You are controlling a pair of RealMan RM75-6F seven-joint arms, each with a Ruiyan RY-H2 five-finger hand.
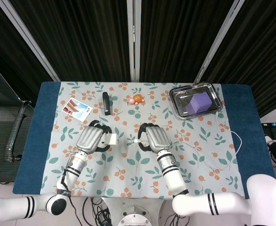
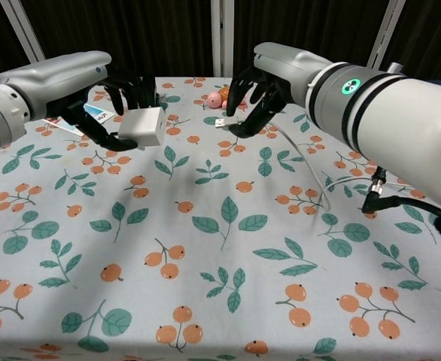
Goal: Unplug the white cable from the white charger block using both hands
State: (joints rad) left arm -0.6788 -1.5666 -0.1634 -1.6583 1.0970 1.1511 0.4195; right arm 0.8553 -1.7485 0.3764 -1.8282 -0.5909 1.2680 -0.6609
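Note:
My left hand [image 1: 92,139] [image 2: 107,105] holds the white charger block [image 2: 144,127] [image 1: 110,139] above the floral tablecloth. My right hand [image 1: 153,138] [image 2: 260,96] pinches the plug end [image 2: 222,121] of the white cable [image 1: 208,157] [image 2: 299,162]. The plug is out of the block, with a clear gap between them. The cable trails from my right hand to the right across the table.
A metal tray [image 1: 175,104] with a purple block [image 1: 198,101] sits at the back right. A black device [image 1: 106,102], a small orange toy [image 1: 136,99] and a picture card [image 1: 76,109] lie along the back. A blue cloth [image 1: 34,141] edges the table.

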